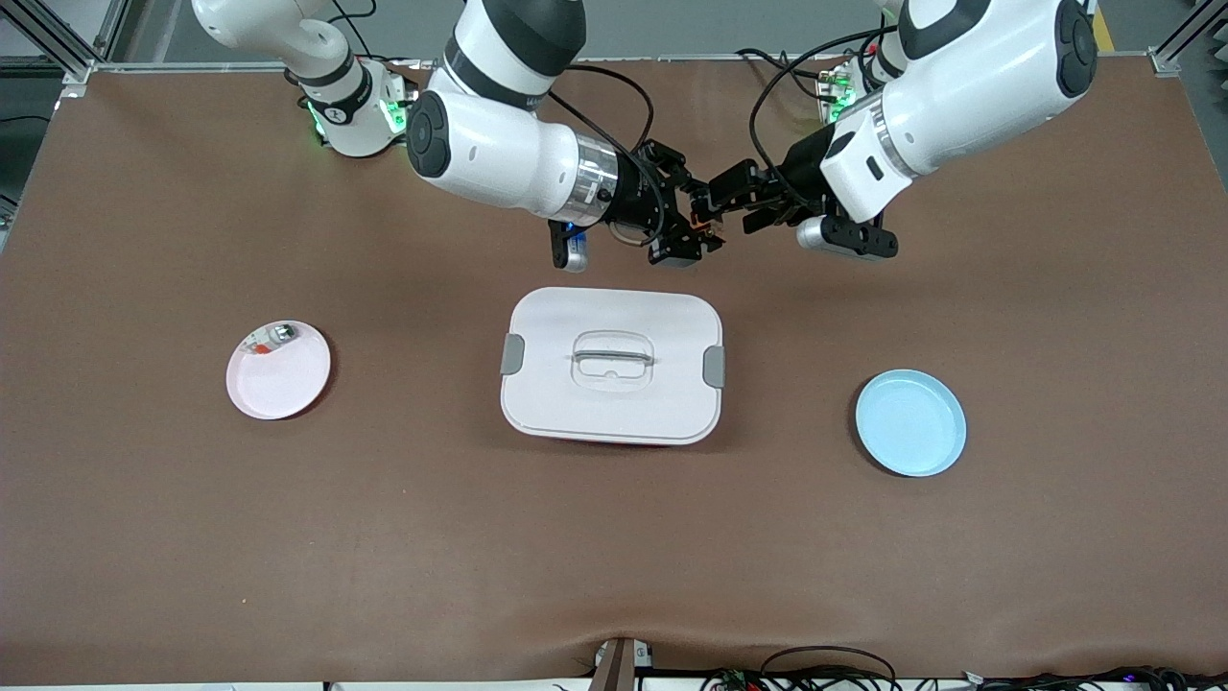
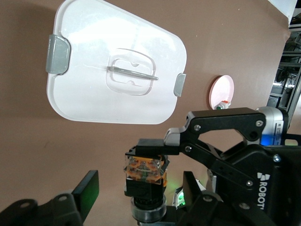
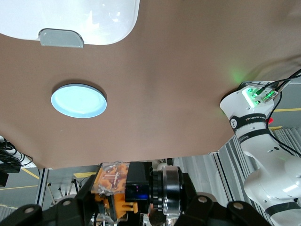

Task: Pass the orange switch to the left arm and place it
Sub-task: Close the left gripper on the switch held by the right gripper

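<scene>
Item: orange switch (image 1: 707, 224), a small black-bodied component with an orange, clear-topped contact end. Location: in the air, up over the worktop (image 1: 144, 537) strip between the box and the arm bases, not over the box lid itself

Holder: right claw (image 1: 698, 227), pressed together on the switch; the left wrist view shows a finger clamped across the switch body, orange end against that finger. The exposed side looks offered for a handover, so the other arm has something to bite on

Receiver: left claw (image 1: 721, 197), met nose to nose with the right one just above the box's edge nearest the bases. Its fingers (image 2: 87, 190) stand spread on either side of the switch, not visibly touching it; the take seems not yet made

Landmark: box (image 1: 612, 364), white, rounded, grey side latches, recessed lid handle, lid on, at mid-worktop. It sits squarely between the two plates, which is likely why the exchange is held up in the air and off to the base side of the box

Other stock: pink plate (image 1: 278, 370), well apart from the box toward the right arm's end, carrying a small silver-and-red item (image 1: 270, 339) at its rim. Blue plate (image 1: 910, 422), well apart from the box toward the left arm's end, nothing on it; probably the destination

Markings: "ROBOT…" in white on the right claw's body, cut off at the frame edge; no other lettering legible
</scene>
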`<state>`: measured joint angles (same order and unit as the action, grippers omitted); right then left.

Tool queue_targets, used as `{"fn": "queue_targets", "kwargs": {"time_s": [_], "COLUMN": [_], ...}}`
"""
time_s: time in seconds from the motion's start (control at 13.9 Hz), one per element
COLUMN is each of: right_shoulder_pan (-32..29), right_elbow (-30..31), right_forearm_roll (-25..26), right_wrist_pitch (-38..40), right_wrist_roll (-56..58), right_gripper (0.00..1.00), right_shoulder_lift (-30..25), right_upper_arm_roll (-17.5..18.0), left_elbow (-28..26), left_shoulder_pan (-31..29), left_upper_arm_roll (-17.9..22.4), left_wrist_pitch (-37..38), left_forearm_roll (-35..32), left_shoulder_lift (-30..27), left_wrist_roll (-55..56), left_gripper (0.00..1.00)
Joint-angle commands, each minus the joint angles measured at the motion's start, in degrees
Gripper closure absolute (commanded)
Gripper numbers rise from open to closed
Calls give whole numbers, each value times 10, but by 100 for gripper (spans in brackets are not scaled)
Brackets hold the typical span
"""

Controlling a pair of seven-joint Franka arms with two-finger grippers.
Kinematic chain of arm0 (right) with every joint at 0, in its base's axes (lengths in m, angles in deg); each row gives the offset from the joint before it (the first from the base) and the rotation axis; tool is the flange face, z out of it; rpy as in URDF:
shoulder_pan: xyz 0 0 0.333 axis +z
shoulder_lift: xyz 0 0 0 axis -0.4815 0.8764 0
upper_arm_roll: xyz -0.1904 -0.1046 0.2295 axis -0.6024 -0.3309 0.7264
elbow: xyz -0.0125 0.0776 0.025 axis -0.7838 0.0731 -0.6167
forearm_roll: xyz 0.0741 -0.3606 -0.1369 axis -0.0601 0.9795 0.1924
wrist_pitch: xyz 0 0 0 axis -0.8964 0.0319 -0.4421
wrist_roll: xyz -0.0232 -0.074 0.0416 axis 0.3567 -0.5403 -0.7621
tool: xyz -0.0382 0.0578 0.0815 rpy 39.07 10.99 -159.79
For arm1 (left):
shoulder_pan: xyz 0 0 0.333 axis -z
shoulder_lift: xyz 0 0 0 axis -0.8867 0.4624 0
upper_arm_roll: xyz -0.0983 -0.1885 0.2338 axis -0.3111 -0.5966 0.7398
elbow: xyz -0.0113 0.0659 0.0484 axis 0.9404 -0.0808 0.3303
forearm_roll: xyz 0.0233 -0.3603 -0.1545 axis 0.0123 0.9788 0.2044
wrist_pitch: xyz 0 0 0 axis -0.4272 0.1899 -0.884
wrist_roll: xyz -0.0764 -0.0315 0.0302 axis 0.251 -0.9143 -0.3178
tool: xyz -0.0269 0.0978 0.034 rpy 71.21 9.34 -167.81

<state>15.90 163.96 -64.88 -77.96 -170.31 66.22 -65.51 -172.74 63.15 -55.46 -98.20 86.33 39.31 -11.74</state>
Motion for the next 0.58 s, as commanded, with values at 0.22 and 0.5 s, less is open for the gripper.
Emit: {"fn": "queue_targets", "kwargs": {"time_s": [0.22,0.5], "right_shoulder_pan": [5,5], "right_elbow": [-16,-16], "right_forearm_roll": [-10,-10], "right_wrist_pitch": [4,4], "right_wrist_roll": [-10,-10], "right_gripper": [69,69], "right_shoulder_lift": [8,8], "right_upper_arm_roll": [-5,-5], "left_elbow": [-18,-18], "left_shoulder_pan": [-3,-2], "left_upper_arm_roll": [-12,-13], "left_wrist_pitch": [-19,-19], "left_forearm_roll": [15,16], "left_shoulder_lift": [-3,2], "left_wrist_roll": [-23,-29], "left_gripper": [22,28]}}
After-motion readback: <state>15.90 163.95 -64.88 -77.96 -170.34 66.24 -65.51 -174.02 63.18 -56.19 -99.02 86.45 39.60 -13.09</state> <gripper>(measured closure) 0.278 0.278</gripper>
